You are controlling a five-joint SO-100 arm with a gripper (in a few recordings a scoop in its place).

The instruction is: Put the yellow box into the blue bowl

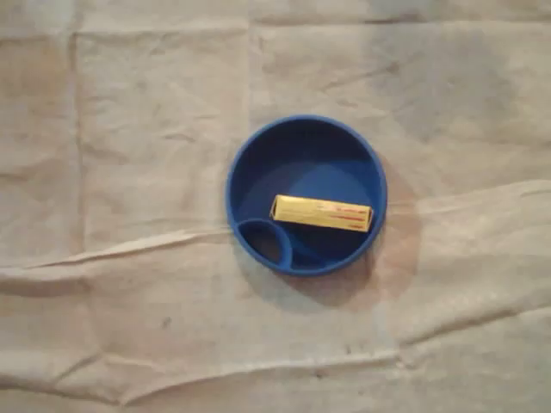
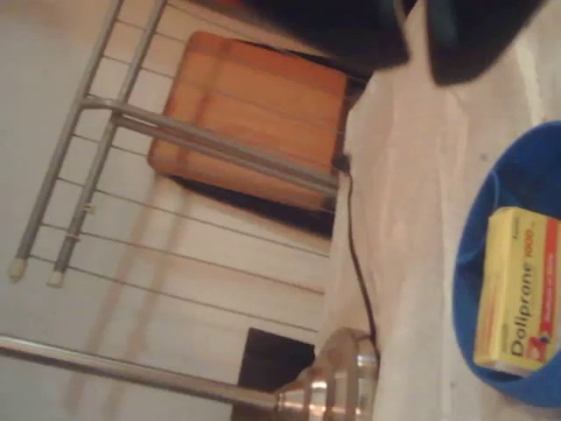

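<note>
The yellow box [image 1: 322,212] stands on its long narrow side inside the blue bowl [image 1: 258,155], across its lower half, in the overhead view. In the wrist view the same box [image 2: 519,303], with red print on it, rests in the bowl [image 2: 526,167] at the right edge. My gripper [image 2: 416,35] appears as two dark blurred shapes along the top edge of the wrist view, well away from the bowl, with a narrow gap between them. Its tips are in view and nothing is held.
A wrinkled beige cloth [image 1: 129,258] covers the table. The bowl has a small side compartment [image 1: 263,241] at its lower left. Past the table edge, the tilted wrist view shows a metal rack [image 2: 131,123], an orange wooden board [image 2: 254,114] and a cable [image 2: 351,254].
</note>
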